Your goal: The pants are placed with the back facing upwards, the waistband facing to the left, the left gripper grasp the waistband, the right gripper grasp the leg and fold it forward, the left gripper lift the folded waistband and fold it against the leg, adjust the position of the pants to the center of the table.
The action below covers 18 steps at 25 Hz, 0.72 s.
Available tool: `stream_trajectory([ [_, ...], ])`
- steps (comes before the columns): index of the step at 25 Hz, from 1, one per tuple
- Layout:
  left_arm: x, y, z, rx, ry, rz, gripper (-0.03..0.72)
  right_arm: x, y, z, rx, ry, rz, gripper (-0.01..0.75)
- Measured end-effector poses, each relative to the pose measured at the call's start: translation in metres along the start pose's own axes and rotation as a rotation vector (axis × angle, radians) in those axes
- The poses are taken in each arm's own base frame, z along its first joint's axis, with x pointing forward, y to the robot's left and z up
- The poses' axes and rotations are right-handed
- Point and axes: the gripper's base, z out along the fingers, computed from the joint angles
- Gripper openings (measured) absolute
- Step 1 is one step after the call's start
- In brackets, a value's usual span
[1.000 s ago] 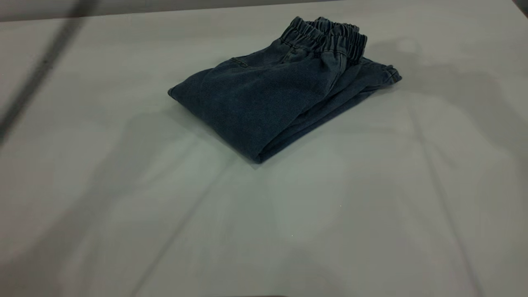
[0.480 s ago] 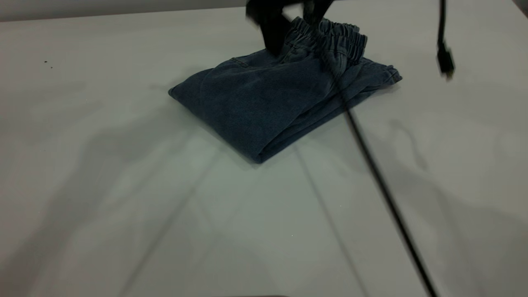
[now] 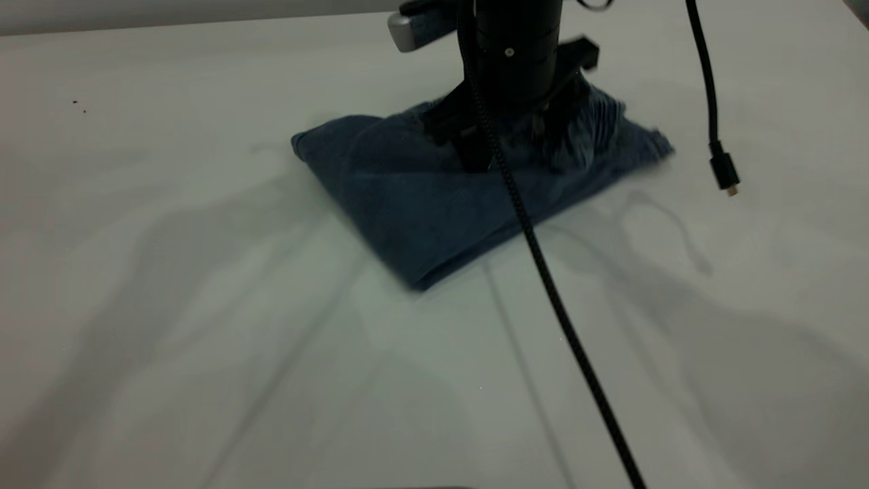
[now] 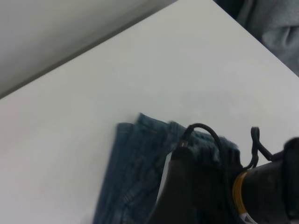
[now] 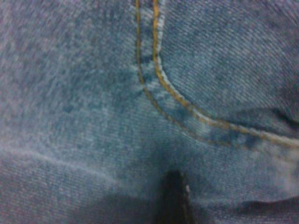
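**Folded shorts pinned under the right fingers: risks of sliding them to the middle**

The pants (image 3: pixel 421 204) lie folded into a compact wedge on the far half of the counter (image 3: pixel 204 339), a little right of its middle in the exterior view. The waistband (image 3: pixel 603 117) sits on the upper layer at the far right end. Both folds look done, so I judge the step in hand to be the last one, shifting the bundle to the centre.

My right fingers (image 3: pixel 468 151) stand spread apart on top of the bundle near the waistband, grasping nothing. The tips press down into the cloth. My right wrist view shows one dark tip (image 5: pixel 175 196) against the denim just below a curved orange seam (image 5: pixel 159 93). My left fingers show in no view. That arm hangs well apart, and its wrist view looks down on the pants (image 4: pixel 126 172) and on my right arm (image 4: pixel 261 186).

What could go wrong:

- **Layers shearing.** I press only the top layer. If the lower layers grip the counter, the top may slide over them and open the fold.
- **Waistband slipping off.** A push along the wedge could roll the waistband off the leg beneath it.
- **Bundle turning.** The contact lies near one end, so the free pointed corner may swing instead of travelling straight.
- **Cable snagging.** The braided cable (image 3: pixel 543 272) crosses the near edge of the pants and could drag on it. A loose plug (image 3: pixel 725 173) dangles to the right, clear of the cloth.
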Motion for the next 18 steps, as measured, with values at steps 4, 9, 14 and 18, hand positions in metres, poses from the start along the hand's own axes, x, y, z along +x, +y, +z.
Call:
stream_trajectory([
  [4,0.001,-0.001,0.0,0.007,0.009,0.0,0.59,0.005,0.018,-0.002,-0.201,0.073,0.177,0.529],
  [9,0.003,-0.002,0.0,0.024,0.03,0.001,0.59,-0.009,0.032,-0.006,-0.374,-0.035,0.357,0.529],
  [14,0.006,-0.005,0.0,0.053,0.07,0.004,0.59,-0.017,0.017,-0.006,-0.364,-0.087,0.491,0.529],
  [18,0.009,-0.007,-0.001,0.075,0.097,0.005,0.59,-0.015,-0.001,-0.004,-0.273,-0.075,0.55,0.528],
])
